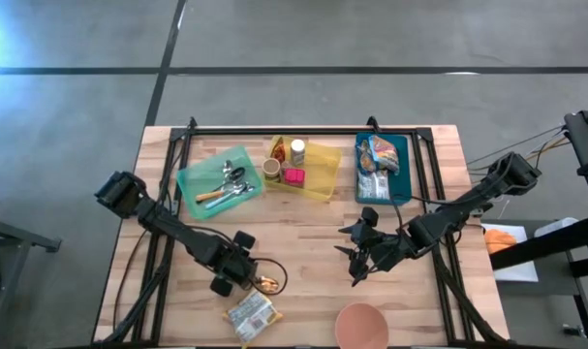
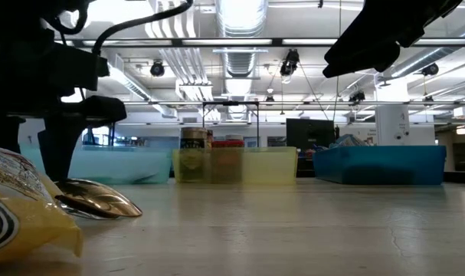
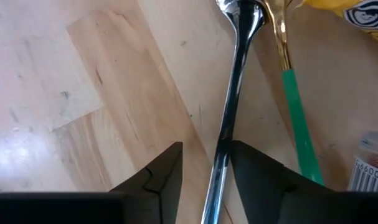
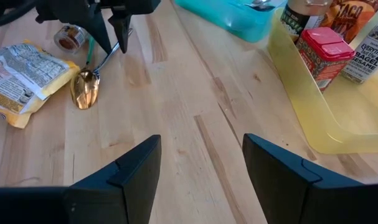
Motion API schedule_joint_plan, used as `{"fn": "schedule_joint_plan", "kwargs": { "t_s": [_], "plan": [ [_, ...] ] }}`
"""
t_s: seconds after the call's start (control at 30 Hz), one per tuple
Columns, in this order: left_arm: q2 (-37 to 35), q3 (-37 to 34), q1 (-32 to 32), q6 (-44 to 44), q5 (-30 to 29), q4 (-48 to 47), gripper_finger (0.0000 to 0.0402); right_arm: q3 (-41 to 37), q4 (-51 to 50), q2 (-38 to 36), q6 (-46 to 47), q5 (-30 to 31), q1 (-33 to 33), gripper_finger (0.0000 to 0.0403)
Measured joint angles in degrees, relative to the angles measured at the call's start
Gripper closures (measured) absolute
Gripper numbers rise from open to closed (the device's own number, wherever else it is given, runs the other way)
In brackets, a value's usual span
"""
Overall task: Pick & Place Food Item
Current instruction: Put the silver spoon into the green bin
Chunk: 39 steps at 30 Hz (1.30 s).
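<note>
I have the left gripper low over the near-left part of the wooden table, and its two dark fingers straddle the shiny steel spoon handle. They stand apart on either side of the handle with wood showing between; I cannot tell whether either pad touches it yet. The handle's long axis runs straight ahead between the fingers, out to the silver spoon bowl, with a green-handled utensil lying just beside it.

The task's food item, as I judge it, is the yellow crinkled snack packet. It lies just beyond the golden spoon bowl, towards the table's near edge, nearly touching it in the right wrist view. The left arm is plainly the nearer one.

My right gripper hangs open over the table's middle, well apart from the packet.
</note>
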Motion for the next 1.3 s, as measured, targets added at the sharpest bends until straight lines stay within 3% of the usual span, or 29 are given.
{"fn": "schedule_joint_plan", "kwargs": {
  "t_s": [0.3, 0.53, 0.7, 1.3],
  "plan": [
    [0.1, -0.1, 2.8, -2.7, 7.3, 0.0, 0.0306, 0.0, 0.0, 0.0, 0.0, 0.0, 0.0, 0.0179],
    [0.1, -0.5, 3.6, -2.0, 8.5, 0.1, 0.0338, 0.0, 0.2, 0.0, 0.0, 0.0, 0.0, 0.0179],
    [0.1, -0.5, 3.7, -1.4, 9.1, 0.0, 0.0388, 0.0, 0.2, 0.0, 0.0, 0.0, 0.0, 0.0179],
    [-3.3, -0.4, 3.6, -6.5, 9.7, -2.7, 0.0401, 0.0, 0.3, 0.0, 0.0, 0.0, 0.0, 0.0179]
  ]
}}
